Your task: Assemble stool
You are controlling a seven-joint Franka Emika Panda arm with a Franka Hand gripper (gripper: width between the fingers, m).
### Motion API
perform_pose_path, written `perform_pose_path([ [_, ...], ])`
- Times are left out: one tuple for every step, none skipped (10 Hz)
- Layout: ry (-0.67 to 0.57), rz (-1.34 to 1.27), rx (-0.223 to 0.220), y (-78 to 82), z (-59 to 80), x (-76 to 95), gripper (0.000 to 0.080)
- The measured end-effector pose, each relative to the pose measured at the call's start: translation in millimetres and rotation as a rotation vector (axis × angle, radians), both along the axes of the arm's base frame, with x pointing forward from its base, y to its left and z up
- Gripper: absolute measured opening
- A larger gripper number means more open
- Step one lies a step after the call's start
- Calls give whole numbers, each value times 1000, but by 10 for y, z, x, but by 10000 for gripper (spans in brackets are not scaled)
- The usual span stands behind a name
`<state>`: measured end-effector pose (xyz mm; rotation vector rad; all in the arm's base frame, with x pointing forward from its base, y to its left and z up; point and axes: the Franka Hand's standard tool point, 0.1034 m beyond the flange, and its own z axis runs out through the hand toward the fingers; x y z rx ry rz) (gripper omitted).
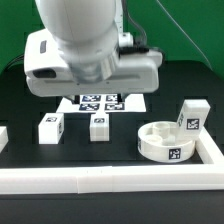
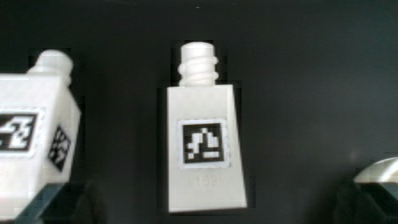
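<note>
The stool's round ring-like seat (image 1: pixel 165 141) sits at the exterior view's right, with one tagged leg block (image 1: pixel 191 116) standing in it. Two more leg blocks (image 1: pixel 50 127) (image 1: pixel 98 127) stand in front of the marker board. In the wrist view one leg block (image 2: pixel 208 145) lies straight below the camera, its threaded peg (image 2: pixel 201 62) pointing away, and a second leg block (image 2: pixel 36 120) lies beside it. My gripper (image 2: pixel 214 205) is open and empty above the middle leg, its dark fingertips (image 2: pixel 377 190) spread to either side. The arm's white hand (image 1: pixel 90 65) hides all but the tips of the fingers in the exterior view.
The marker board (image 1: pixel 100 102) lies flat behind the two legs. Long white border rails (image 1: pixel 110 180) run along the front and up the exterior view's right side (image 1: pixel 212 150). The table top is black.
</note>
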<state>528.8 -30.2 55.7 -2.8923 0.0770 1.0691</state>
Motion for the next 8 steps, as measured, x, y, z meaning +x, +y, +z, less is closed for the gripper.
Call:
perform_pose_path([
  [3, -1, 0, -3, -15, -5, 649],
  [16, -2, 1, -3, -13, -26, 649],
  [100, -6, 10, 0, -5, -127, 649],
  [177, -5, 17, -6, -21, -160, 649],
  [220, -4, 21, -9, -43, -177, 649],
  [332, -12, 26, -24, -104, -296, 649],
  [385, -11, 29, -44, -182, -296, 649],
  [408, -10, 31, -64, -227, -266, 649],
])
